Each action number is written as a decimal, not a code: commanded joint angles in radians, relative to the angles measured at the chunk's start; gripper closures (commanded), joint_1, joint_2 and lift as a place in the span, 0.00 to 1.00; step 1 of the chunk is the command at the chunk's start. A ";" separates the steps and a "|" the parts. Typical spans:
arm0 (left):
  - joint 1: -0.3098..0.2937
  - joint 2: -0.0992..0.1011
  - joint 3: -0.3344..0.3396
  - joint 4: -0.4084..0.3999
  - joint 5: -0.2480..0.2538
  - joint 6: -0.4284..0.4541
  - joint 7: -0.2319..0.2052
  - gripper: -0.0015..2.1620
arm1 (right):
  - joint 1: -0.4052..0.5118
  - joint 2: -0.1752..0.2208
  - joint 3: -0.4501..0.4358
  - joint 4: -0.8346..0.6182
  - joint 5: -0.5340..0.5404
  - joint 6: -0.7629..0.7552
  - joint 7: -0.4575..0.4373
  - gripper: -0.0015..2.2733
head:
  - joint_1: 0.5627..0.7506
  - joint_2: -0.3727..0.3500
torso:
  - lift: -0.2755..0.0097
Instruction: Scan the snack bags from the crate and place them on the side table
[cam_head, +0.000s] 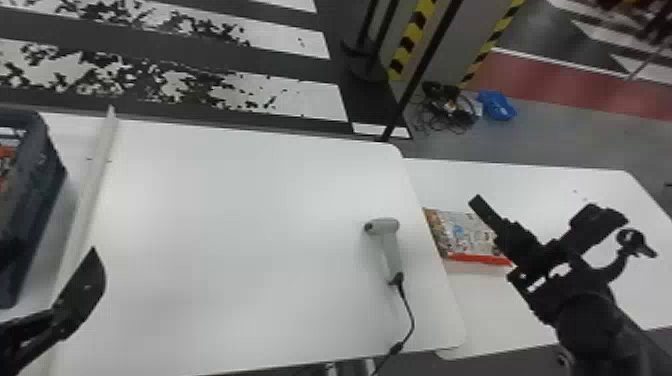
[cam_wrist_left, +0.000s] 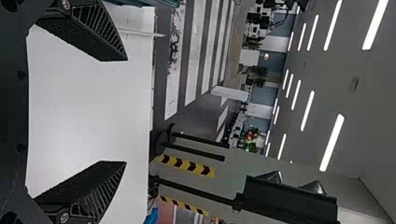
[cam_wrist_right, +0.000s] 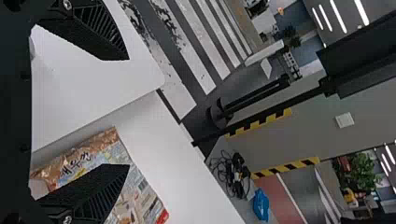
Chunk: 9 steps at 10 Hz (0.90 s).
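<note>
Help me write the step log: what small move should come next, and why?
Probably shift the left gripper toward the crate: it is open and empty, orange packaging shows inside the crate, and a snack bag lies on the side table.

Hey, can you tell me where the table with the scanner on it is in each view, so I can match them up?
Head view: table across centre and left, scanner on it.
Left wrist view: table at left, between the open jaws.
Right wrist view: table at upper left.
Shared landmark: yellow-and-black striped edging.
</note>
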 joint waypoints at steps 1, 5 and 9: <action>0.000 -0.004 0.001 -0.011 0.005 -0.001 0.006 0.04 | 0.076 0.034 0.064 -0.145 0.009 -0.007 0.012 0.03 | 0.70 0.03 | 0.79; 0.002 -0.005 0.005 -0.011 0.010 -0.010 0.012 0.03 | 0.219 0.088 0.279 -0.354 0.117 -0.084 0.022 0.03 | 0.70 0.11 | 0.79; 0.003 -0.005 -0.006 -0.005 -0.006 -0.053 0.002 0.03 | 0.308 0.115 0.524 -0.348 0.294 -0.345 -0.010 0.03 | 0.70 0.32 | 0.79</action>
